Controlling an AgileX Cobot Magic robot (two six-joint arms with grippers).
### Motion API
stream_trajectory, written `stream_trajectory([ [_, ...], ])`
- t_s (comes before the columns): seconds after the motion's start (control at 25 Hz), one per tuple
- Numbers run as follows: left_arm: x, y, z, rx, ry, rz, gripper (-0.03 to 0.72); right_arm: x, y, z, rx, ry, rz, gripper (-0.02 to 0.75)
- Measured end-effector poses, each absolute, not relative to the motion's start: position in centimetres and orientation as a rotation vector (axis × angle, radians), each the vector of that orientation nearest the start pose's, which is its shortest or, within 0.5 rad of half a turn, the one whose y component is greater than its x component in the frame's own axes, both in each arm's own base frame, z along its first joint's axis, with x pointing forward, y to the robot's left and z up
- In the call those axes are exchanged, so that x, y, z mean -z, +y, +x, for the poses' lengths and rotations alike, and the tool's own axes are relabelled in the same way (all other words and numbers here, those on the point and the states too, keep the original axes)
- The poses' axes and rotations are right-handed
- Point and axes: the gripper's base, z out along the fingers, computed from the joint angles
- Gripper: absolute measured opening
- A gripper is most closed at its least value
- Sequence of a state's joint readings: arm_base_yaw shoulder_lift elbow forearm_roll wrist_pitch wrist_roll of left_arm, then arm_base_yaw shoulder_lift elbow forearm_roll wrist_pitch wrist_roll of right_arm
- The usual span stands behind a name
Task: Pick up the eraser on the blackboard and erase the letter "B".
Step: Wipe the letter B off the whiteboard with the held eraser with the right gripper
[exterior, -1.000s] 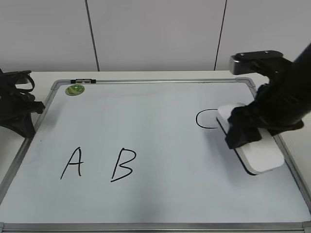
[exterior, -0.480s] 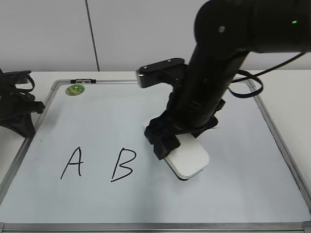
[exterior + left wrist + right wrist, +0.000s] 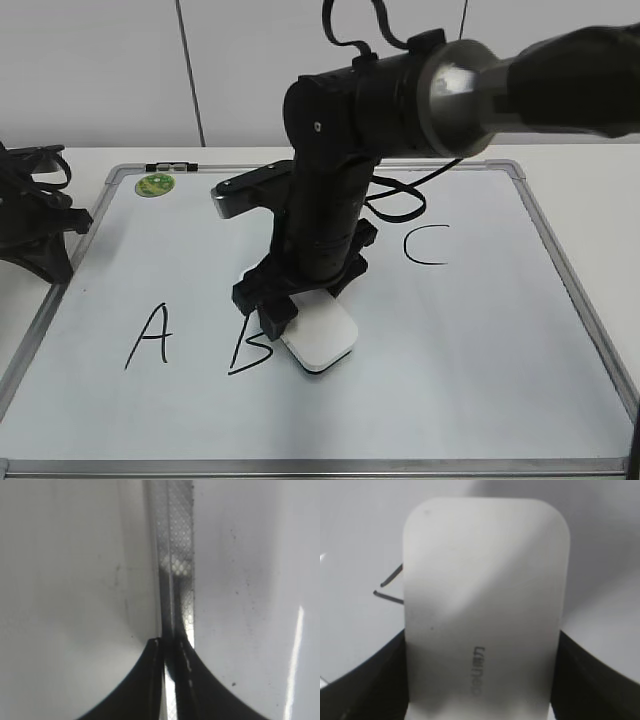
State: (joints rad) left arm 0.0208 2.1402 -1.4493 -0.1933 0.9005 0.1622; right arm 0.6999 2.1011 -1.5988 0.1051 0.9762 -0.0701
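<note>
The blackboard (image 3: 480, 330) is a pale glossy board with a silver frame. My right gripper (image 3: 295, 305) is shut on the white eraser (image 3: 318, 343), which is held just above the board at the right side of the letter "B" (image 3: 245, 348). The top of the "B" is hidden behind the gripper. In the right wrist view the eraser (image 3: 485, 605) fills the middle between the dark fingers (image 3: 375, 680), and two black strokes of the "B" (image 3: 390, 590) stick out at its left. My left gripper (image 3: 170, 645) is shut and empty over the board's frame (image 3: 175, 555).
A black "A" (image 3: 148, 337) stands left of the "B" and a black "C" (image 3: 425, 245) to the right. A round green sticker (image 3: 154, 184) sits at the board's top left. The left arm (image 3: 30, 220) rests at the left edge.
My right arm has carried the eraser leftward above the board, from beside the "C" to the "B". The "C" shows again. The left arm has not moved.
</note>
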Motion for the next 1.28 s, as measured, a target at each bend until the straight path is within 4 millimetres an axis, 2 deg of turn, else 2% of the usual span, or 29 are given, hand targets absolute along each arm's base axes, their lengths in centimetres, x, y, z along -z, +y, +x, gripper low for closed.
stream_trajectory([
  [0.24, -12.6, -0.5, 41.1, 0.227, 3.053, 0.04, 0.014, -16.5, 29.7, 34.1, -0.214, 2.785, -1.049, 0.557],
  [0.72, -12.6, -0.5, 41.1, 0.227, 3.053, 0.04, 0.014, -14.4, 29.9, 35.0, -0.141, 2.785, -1.062, 0.557],
  [1.04, -12.6, -0.5, 41.1, 0.227, 3.053, 0.04, 0.014, -14.2, 30.2, 34.9, -0.183, 2.81, -1.04, 0.557],
  [1.16, -12.6, -0.5, 41.1, 0.227, 3.053, 0.04, 0.014, -14.1, 30.9, 34.4, -0.181, 2.802, -1.068, 0.557],
  [1.28, -12.6, -0.5, 41.1, 0.227, 3.053, 0.04, 0.014, -14.0, 32.3, 33.0, -0.168, 2.773, -1.142, 0.557],
])
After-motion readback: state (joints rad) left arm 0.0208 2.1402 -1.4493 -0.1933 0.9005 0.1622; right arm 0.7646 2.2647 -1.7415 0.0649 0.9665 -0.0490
